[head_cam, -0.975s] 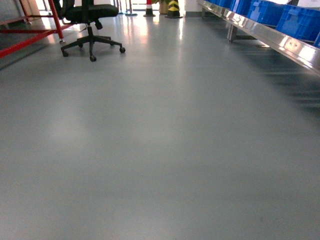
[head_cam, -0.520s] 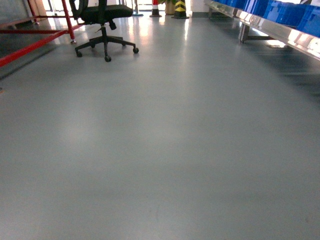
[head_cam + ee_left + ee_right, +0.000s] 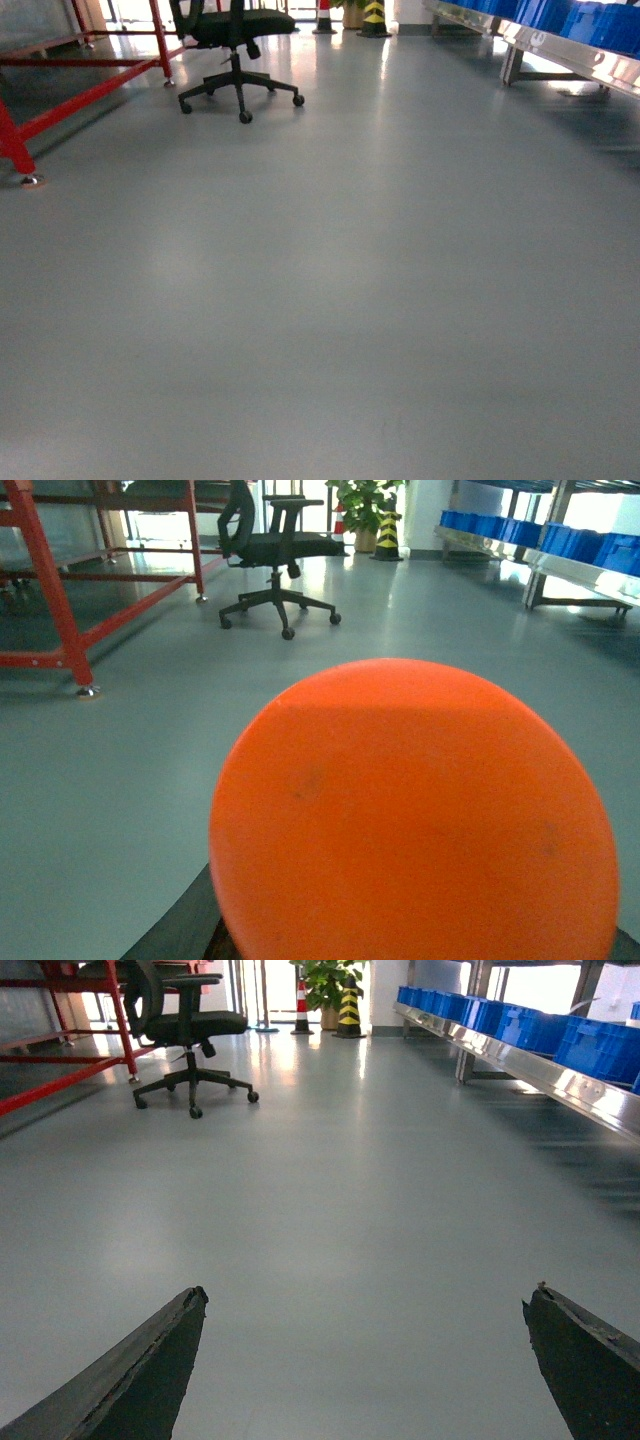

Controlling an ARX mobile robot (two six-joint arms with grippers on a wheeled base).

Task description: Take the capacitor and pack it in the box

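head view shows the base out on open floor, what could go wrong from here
The black wheeled office chair stands ahead on the left beside the red metal frame; drifting that way risks a bump. The steel rack of blue plastic bins lines the right side, so the lane narrows further on. A round orange capacitor fills the lower middle and right of the left wrist view, hiding that gripper. The right gripper is open and empty; no box is visible.

Daylight enters from behind the office chair (image 3: pixel 238 60), blowing out the far background. Long pale glare streaks run down the grey floor (image 3: pixel 330 300) from the chair toward the camera. Head view soft, slightly hazy. Left wrist view: orange capacitor (image 3: pixel 415 815) in front of the chair, close and out of focus. Blue bins (image 3: pixel 545 1028) right of the chair look smeared.
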